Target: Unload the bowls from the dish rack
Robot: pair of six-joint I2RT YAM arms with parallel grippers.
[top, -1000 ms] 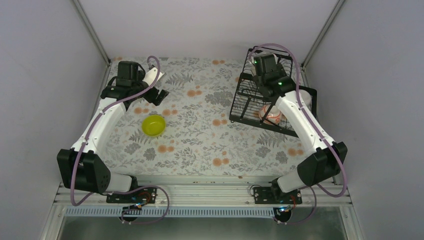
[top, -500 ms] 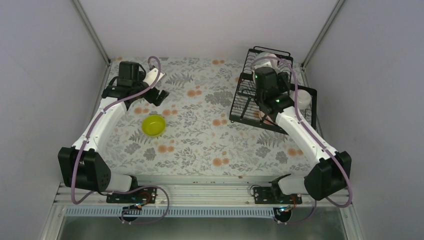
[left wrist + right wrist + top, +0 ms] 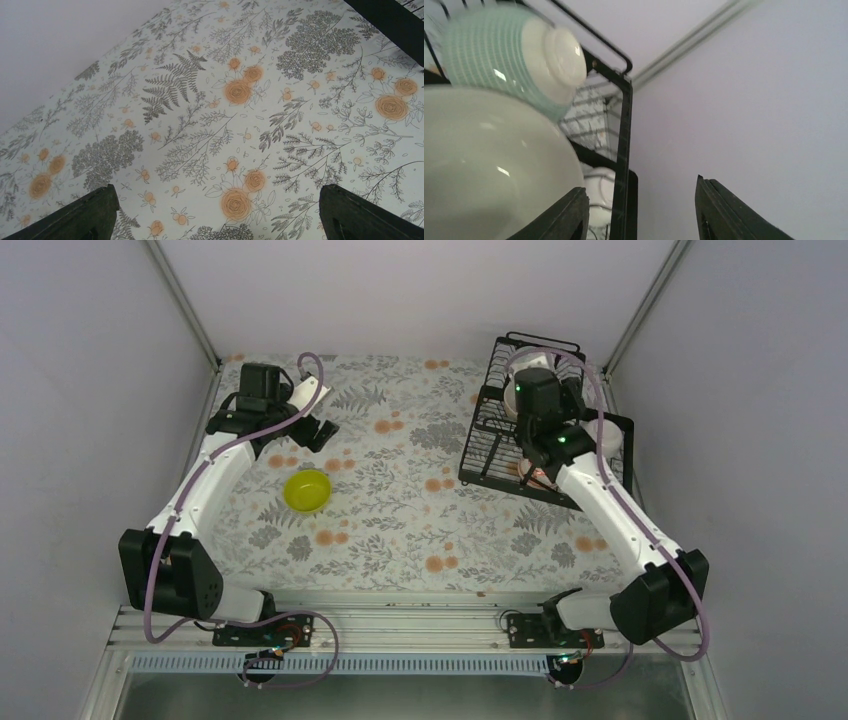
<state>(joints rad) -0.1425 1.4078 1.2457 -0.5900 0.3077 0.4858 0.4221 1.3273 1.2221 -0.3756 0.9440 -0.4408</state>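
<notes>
The black wire dish rack (image 3: 490, 440) stands at the far right of the table. My right arm reaches over it. In the right wrist view, my right gripper (image 3: 640, 184) is open beside a large white bowl (image 3: 489, 165), and one rack post (image 3: 624, 150) shows between the fingers. A pale mint-green ribbed bowl (image 3: 499, 50) sits tilted behind it, and another white bowl (image 3: 601, 192) lies lower down. A red-patterned bowl (image 3: 533, 473) peeks out under the arm. The lime-yellow bowl (image 3: 307, 490) sits on the table. My left gripper (image 3: 318, 430) (image 3: 215, 189) hangs wide open and empty over the cloth.
A floral cloth (image 3: 400, 510) covers the table. Grey walls close in behind and on both sides, and the rack stands close to the right wall (image 3: 749, 100). The left arm is above the far left of the table, behind the lime-yellow bowl.
My right wrist has drawn back from the rack's far end toward its middle, uncovering a pale bowl at the top. Its jaws have narrowed. The left arm has barely moved.
</notes>
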